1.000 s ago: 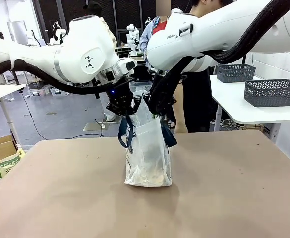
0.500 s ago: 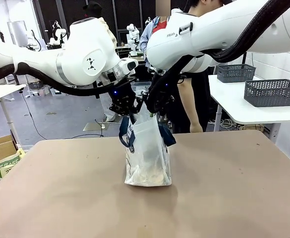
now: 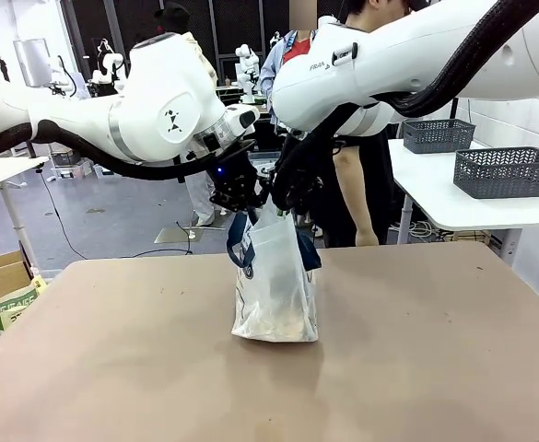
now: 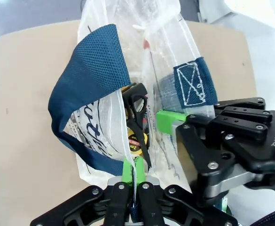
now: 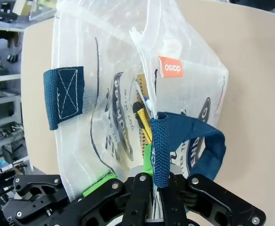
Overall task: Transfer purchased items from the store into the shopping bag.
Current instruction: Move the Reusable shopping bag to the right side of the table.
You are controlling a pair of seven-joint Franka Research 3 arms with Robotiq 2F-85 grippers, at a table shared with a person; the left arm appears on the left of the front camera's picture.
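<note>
Two grippers hold the bag at once: your left gripper (image 3: 239, 195) is clenched on the rim of the shopping bag (image 3: 274, 285) at about eleven o'clock of its mouth, and your right gripper (image 3: 287, 198) is clenched on the rim at about one o'clock; in each wrist view the green pads pinch the thin plastic with no gap between them. The bag stands upright on the table (image 3: 112, 368), near its middle and a little toward twelve o'clock, its base resting on the top and its navy handles (image 4: 88, 80) hanging loose on the outside; the purchased items (image 3: 274, 322) show through the plastic as a pale yellowish heap at the bottom, and the left wrist view shows black-handled scissors (image 4: 138, 108) standing inside. No loose goods lie on the table around the bag, so you can judge the loading largely done; whether the person (image 3: 380, 212), standing at twelve o'clock behind the arms, has more to hand over cannot be told. What seems left is to keep the mouth held for any last item, or to finish with the bag itself.
</note>
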